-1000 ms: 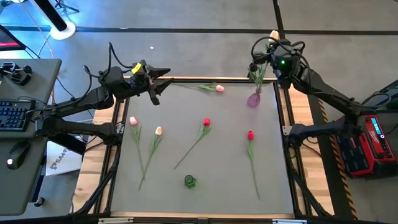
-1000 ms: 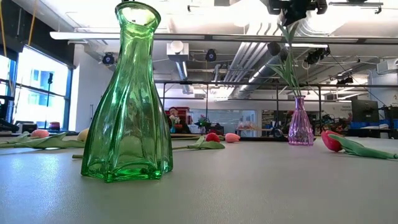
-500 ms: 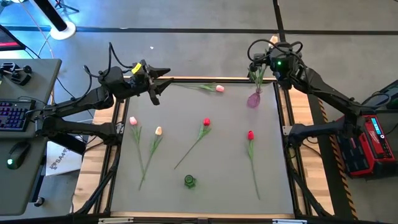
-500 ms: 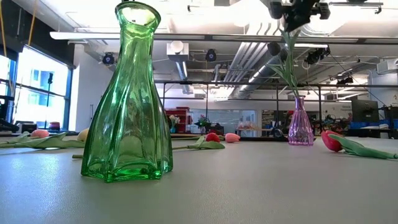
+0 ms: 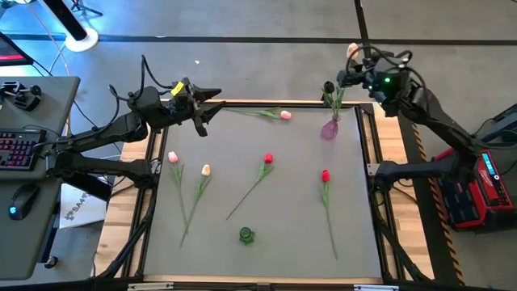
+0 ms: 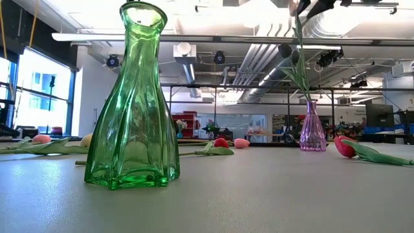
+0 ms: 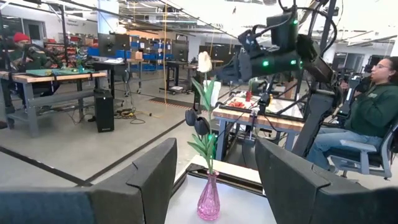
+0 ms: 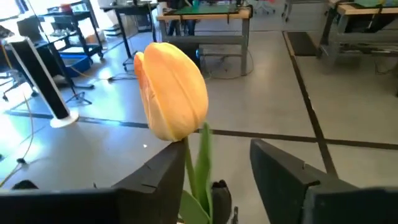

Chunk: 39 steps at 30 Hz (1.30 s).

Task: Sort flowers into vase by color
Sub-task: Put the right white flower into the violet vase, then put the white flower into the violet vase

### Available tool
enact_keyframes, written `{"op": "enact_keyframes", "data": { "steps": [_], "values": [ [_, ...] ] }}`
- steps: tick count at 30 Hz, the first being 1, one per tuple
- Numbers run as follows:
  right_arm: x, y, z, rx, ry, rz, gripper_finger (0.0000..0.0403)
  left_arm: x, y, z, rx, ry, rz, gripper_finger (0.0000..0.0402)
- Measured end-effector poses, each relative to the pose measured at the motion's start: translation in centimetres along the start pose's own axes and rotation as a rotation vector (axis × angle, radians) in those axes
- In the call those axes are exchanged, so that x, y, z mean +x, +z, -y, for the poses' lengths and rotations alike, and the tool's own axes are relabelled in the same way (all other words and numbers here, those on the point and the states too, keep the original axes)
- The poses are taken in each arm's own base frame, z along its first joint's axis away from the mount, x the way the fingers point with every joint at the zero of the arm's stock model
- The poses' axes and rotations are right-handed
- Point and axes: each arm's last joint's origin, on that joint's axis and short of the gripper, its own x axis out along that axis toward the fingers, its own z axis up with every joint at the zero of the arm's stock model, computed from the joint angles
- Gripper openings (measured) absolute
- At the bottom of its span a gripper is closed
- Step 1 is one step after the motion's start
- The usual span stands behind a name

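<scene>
Now, right gripper (image 5: 353, 71): at the far right corner of the bench (image 5: 291, 210), beside the top of the cream flower (image 8: 172, 90); fingers (image 8: 283, 171) apart, stem between them, not clamped.
Cream flower: upright in the pink vase (image 5: 329, 129), head above the fingers.
Dark flower (image 7: 199, 123): in the same pink vase, lower head.
Left gripper (image 5: 212, 103): waiting at the far left edge of the bench, fingers (image 7: 152, 171) apart, holding nothing.
Green vase (image 5: 246, 235): upright near the front edge, empty.
Flowers lying on the bench: pink one (image 5: 285, 115) at the far edge; pink (image 5: 173, 158) and cream (image 5: 206, 170) on the left; red (image 5: 268, 159) in the middle; red (image 5: 325, 175) on the right.
</scene>
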Motion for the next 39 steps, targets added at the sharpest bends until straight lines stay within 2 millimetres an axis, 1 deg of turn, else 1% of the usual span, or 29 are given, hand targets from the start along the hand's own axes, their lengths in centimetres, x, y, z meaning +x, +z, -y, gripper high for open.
{"op": "enact_keyframes", "data": {
  "steps": [2, 4, 8, 11, 15, 19, 22, 26, 30, 33, 36, 39],
  "values": [
    [-0.3, 0.1, 0.2, -0.018, 0.000, -0.023, 0.0178, 0.0, 0.0, 0.0, 0.000, 0.000, 0.000, 0.0206],
    [-0.3, -0.3, 0.4, -0.044, -0.012, -0.060, 0.0181, 0.0, 0.0, 0.0, 0.000, 0.000, 0.000, 0.0206],
    [0.0, -1.9, 0.5, -0.069, -0.029, -0.165, 0.0179, 0.0, 0.0, 0.0, 0.000, 0.000, 0.000, 0.0206],
    [0.1, -3.0, 0.5, -0.076, 0.022, -0.264, 0.0179, 0.0, 0.0, 0.0, 0.000, 0.000, 0.000, 0.0206],
    [0.0, -3.5, 0.8, -0.100, 0.142, -0.369, 0.0179, 0.0, 0.0, 0.0, 0.000, 0.000, 0.000, 0.0206],
    [-0.3, -3.6, 1.3, -0.014, 0.249, -0.464, 0.0179, 0.0, 0.0, 0.0, 0.000, 0.000, 0.000, 0.0206],
    [-0.3, -4.0, 1.5, 0.047, 0.272, -0.539, 0.0179, 0.0, 0.0, 0.0, 0.000, 0.000, 0.000, 0.0206],
    [-0.7, -4.1, 1.7, 0.087, 0.302, -0.576, 0.0179, 0.0, 0.0, 0.0, 0.000, 0.000, 0.000, 0.0206],
    [-2.1, -3.7, 2.4, 0.152, 0.360, -0.569, 0.0179, 0.0, 0.0, 0.0, 0.000, 0.000, 0.000, 0.0206],
    [-4.0, -3.2, 3.6, 0.185, 0.423, -0.530, 0.0179, 0.0, 0.0, 0.0, 0.000, 0.000, 0.000, 0.0206],
    [-6.0, -1.9, 4.8, 0.230, 0.494, -0.427, 0.0179, 0.0, 0.0, 0.0, 0.000, 0.001, 0.000, 0.0206],
    [-7.4, -0.9, 5.5, 0.259, 0.548, -0.335, 0.0179, 0.0, 0.0, 0.0, 0.000, 0.000, 0.000, 0.0206]
  ]
}}
